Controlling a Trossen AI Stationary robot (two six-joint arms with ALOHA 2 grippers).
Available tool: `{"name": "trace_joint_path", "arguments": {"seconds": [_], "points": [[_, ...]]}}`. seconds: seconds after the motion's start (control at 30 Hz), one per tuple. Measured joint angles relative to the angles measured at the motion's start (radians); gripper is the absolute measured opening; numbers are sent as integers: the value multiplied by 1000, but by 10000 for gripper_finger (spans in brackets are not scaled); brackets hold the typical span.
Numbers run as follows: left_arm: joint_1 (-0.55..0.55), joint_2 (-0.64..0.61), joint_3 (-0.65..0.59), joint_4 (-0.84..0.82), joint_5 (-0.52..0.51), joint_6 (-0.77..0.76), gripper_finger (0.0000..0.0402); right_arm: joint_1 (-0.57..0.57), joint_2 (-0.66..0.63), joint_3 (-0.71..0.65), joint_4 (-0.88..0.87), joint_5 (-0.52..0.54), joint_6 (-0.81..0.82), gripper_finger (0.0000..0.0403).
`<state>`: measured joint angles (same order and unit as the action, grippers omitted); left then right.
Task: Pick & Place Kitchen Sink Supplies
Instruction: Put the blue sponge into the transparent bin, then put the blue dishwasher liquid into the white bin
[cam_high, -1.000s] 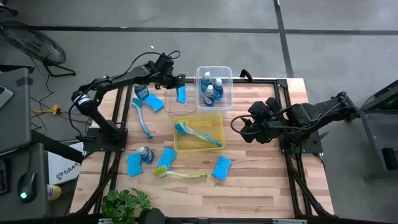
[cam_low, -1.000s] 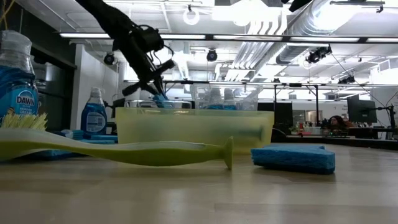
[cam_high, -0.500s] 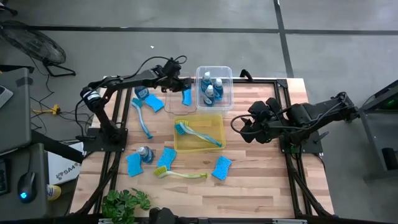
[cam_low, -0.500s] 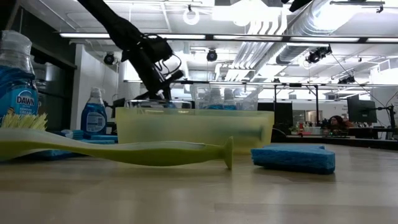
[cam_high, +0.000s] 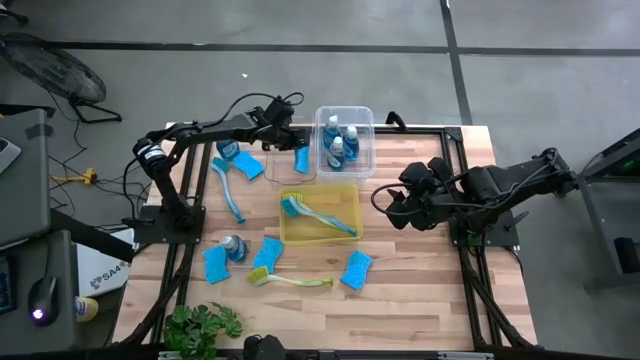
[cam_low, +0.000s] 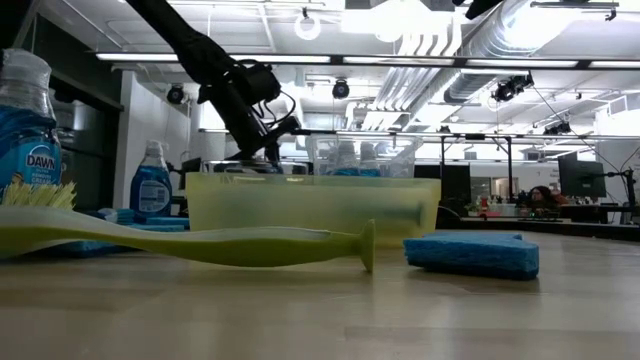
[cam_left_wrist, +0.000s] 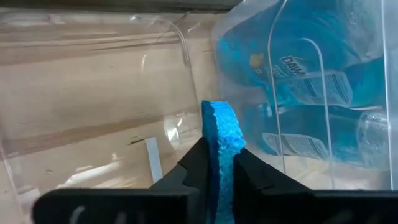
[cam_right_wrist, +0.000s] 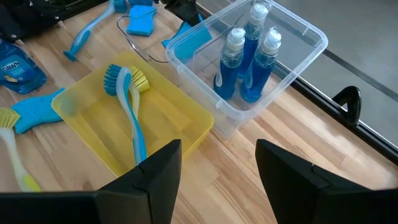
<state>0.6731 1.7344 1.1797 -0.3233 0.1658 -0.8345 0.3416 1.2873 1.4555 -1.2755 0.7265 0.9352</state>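
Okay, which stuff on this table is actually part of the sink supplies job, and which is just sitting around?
Job:
- bottles, three in a bin
- two loose bottles
- sponges, one in the left pincer
- brushes

Just there:
- clear bin
- yellow bin
- plant

Two dark jointed arms, loose black cables looping along links; matte black angular fingers (cam_right_wrist: 155, 177).

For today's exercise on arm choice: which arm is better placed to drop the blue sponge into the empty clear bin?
The left. Its gripper already pinches the blue rectangular sponge inside the empty clear plastic bin; the right gripper waits open beside the yellow plastic bin.
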Motion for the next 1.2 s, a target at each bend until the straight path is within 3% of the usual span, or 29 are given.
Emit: {"name": "trace_joint_path", "arguments": {"seconds": [0.33,0.9,1.07,1.2], "points": [[-1,0,0,45,35,-1,112,0,0,0,0,0,0,200],[-7,-24,6,50,27,21,115,0,0,0,0,-2,7,200],[-6,-73,57,44,10,69,115,0,0,0,0,-7,11,200],[-6,-109,129,-54,-15,143,115,0,0,0,0,-25,11,200]]}}
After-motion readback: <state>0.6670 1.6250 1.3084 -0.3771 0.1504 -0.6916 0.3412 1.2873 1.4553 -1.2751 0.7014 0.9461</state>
